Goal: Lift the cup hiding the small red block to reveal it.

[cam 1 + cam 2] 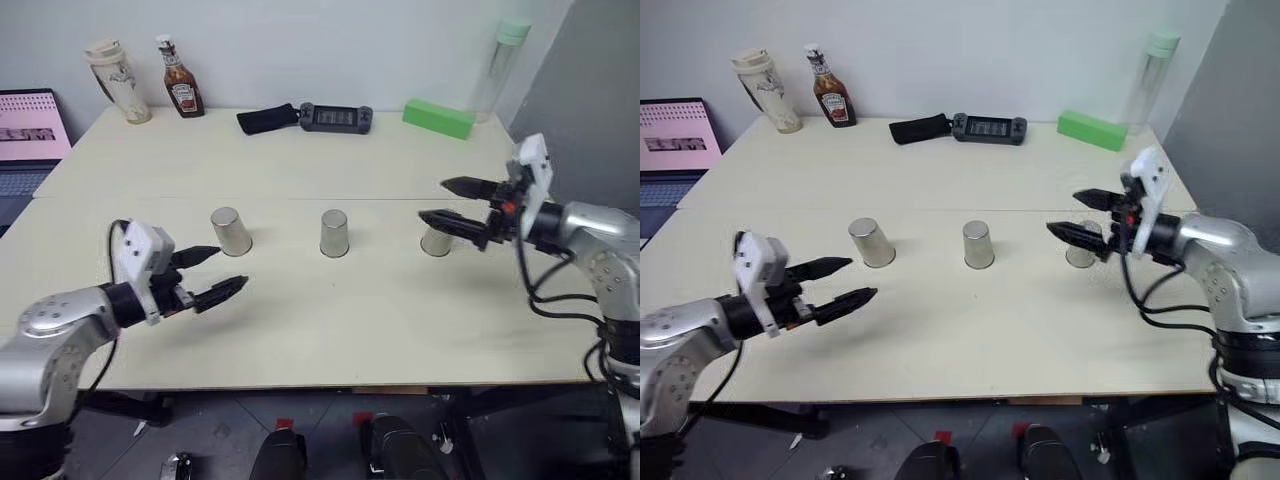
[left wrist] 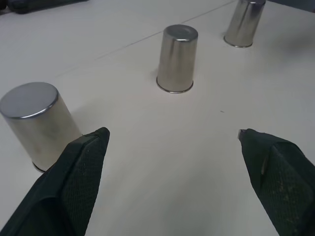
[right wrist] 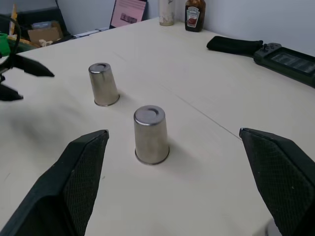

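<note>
Three identical silver cups stand upside down in a row on the cream table: the left cup (image 1: 231, 231), the middle cup (image 1: 334, 233) and the right cup (image 1: 436, 241). The small red block is hidden, and nothing shows which cup covers it. My left gripper (image 1: 228, 268) hovers open just in front of the left cup (image 2: 37, 123), holding nothing. Open and empty too, my right gripper (image 1: 432, 200) hangs above the right cup and partly covers it. It points toward the middle cup (image 3: 151, 133).
Along the table's far edge stand a beige tumbler (image 1: 120, 80), a ketchup bottle (image 1: 181, 80), a black pouch (image 1: 268, 118), a game controller (image 1: 335, 117), a green box (image 1: 438, 117) and a tall clear bottle (image 1: 500, 65). A laptop (image 1: 25, 140) sits off the left side.
</note>
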`<state>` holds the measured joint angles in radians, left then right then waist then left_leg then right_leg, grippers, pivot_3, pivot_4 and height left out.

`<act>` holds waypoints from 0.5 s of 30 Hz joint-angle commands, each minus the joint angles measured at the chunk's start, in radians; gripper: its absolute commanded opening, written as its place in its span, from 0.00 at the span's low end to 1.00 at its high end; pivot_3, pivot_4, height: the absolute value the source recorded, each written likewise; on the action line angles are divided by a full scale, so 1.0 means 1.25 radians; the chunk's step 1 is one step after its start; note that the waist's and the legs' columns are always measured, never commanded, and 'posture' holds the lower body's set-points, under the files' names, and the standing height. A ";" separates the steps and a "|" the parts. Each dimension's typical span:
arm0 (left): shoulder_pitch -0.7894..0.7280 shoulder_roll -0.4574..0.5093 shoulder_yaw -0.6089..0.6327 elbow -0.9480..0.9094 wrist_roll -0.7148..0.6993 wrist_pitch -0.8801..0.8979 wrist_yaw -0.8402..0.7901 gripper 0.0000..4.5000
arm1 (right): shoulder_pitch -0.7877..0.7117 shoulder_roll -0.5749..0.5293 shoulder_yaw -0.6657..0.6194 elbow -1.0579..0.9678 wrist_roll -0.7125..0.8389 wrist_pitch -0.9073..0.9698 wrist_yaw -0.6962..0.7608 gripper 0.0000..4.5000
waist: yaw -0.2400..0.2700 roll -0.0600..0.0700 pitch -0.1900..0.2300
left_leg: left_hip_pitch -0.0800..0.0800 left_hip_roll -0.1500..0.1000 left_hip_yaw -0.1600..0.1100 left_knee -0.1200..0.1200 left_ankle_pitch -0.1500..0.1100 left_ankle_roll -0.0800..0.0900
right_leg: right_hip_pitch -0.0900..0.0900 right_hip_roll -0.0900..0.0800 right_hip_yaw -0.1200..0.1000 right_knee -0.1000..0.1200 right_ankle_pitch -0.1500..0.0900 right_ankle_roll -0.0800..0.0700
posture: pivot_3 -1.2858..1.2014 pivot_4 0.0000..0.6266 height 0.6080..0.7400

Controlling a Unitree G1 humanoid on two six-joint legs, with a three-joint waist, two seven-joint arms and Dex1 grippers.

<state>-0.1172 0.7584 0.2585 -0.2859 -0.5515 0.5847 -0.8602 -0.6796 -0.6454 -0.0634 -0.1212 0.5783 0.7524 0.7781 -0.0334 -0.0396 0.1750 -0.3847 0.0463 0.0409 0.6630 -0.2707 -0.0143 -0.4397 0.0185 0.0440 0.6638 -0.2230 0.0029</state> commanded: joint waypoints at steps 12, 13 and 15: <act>-0.055 -0.140 -0.097 0.015 0.102 -0.141 0.109 0.99 | -0.130 0.355 0.122 0.103 -0.152 0.020 -0.329 1.00 | 0.001 0.000 0.000 | -0.007 0.000 -0.004 0.001 0.000 0.000 | -0.004 -0.001 -0.002 0.000 0.003 -0.004 | 0.52 0.24 1.00; -0.052 -0.140 -0.093 0.016 0.105 -0.151 0.111 0.99 | -0.131 0.365 0.132 0.120 -0.169 0.007 -0.336 1.00 | 0.001 0.000 0.000 | -0.007 0.000 -0.003 0.001 0.000 0.000 | -0.004 -0.001 -0.002 0.000 0.003 -0.004 | 0.52 0.24 1.00; -0.046 -0.138 -0.094 0.012 0.105 -0.154 0.105 0.99 | -0.140 0.394 0.126 0.152 -0.179 -0.004 -0.354 1.00 | 0.001 0.000 0.000 | -0.007 -0.001 -0.003 0.001 0.000 0.000 | -0.004 -0.001 -0.002 0.000 0.003 -0.004 | 0.52 0.24 1.00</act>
<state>-0.1759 0.5767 0.1223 -0.2570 -0.4243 0.4206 -0.7287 -0.8223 -0.1729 0.1002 0.0550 0.3716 0.7832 0.3589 -0.0326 -0.0398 0.1748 -0.3937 0.0456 0.0366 0.6647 -0.2706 -0.0143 -0.4445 0.0167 0.0415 0.6638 -0.2195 -0.0019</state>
